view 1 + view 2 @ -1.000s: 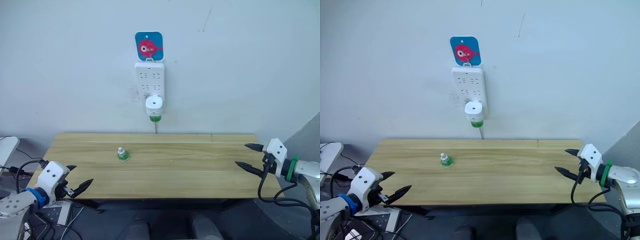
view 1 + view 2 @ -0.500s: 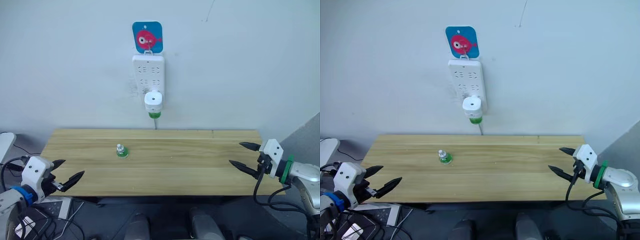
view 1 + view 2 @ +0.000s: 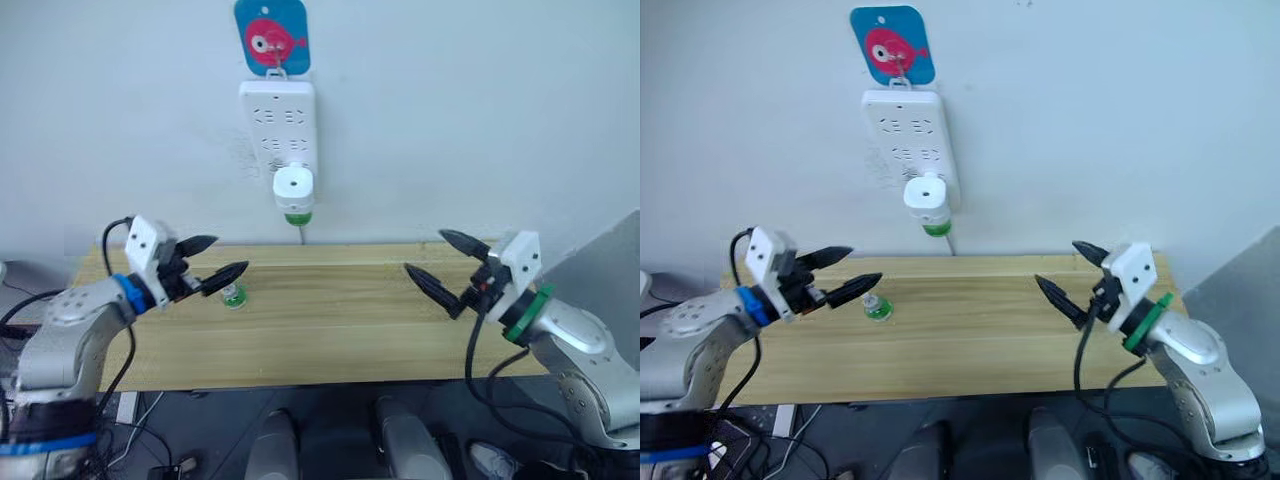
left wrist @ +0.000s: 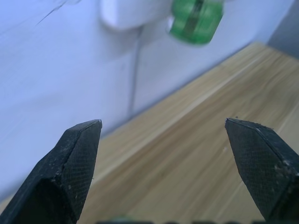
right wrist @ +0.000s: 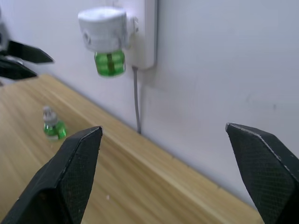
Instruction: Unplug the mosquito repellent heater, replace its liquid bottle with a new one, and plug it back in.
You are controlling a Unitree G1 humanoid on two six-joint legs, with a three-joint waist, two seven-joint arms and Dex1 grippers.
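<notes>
Stereo pair and wrist views, approach phase. Within the last second I have raised both arms from over the ends of the wooden table (image 3: 330, 340) to higher and further in above its surface, so the reach has begun though nothing is yet grasped; the whole picture has also shifted, which I put down to the head camera moving, not the wall fittings.

Nearest, at lower left of the left eye view, the left gripper (image 3: 218, 268) extends from a bent arm and points toward frame centre, its two black fingers spread apart and empty. Its tips sit just beside and above the spare liquid bottle (image 3: 234, 297), a small green bottle standing upright on the table at left of centre; I cannot tell whether they touch it.

At lower right, the right gripper (image 3: 440, 264) is lifted over the table's right part, fingers likewise spread wide and holding nothing, aimed up and toward the wall.

Farther back, at upper centre, the mosquito repellent heater (image 3: 293, 187) is seated in the bottom of the white power strip (image 3: 277, 125) on the wall, its green bottle (image 5: 110, 62) hanging beneath it, a cord dropping behind the table. Above the strip hangs a blue fish hook (image 3: 271, 35).

I judge the unplugging step not yet done: the heater stays plugged in, well apart from both grippers.
</notes>
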